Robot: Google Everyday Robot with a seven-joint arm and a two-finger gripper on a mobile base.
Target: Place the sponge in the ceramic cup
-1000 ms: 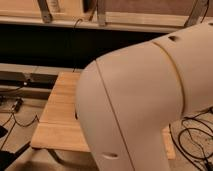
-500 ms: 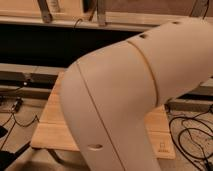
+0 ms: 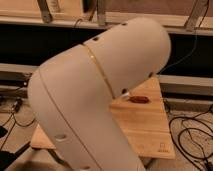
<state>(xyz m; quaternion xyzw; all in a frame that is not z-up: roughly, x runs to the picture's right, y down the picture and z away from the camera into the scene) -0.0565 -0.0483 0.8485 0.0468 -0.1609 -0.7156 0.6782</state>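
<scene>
1. Neither the sponge nor the ceramic cup shows clearly on the wooden table, because the robot's arm, close to the camera, hides most of it.
2. An orange-red object peeks out on the table beside the arm.
3. The gripper is out of sight, so its state cannot be told.

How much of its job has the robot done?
Can't tell. The robot's white arm fills most of the view, and the gripper is out of sight. No sponge or ceramic cup shows clearly, so nothing looks done or in hand. Only part of the wooden table and a small reddish thing on it show. The whole job may be left.
</scene>
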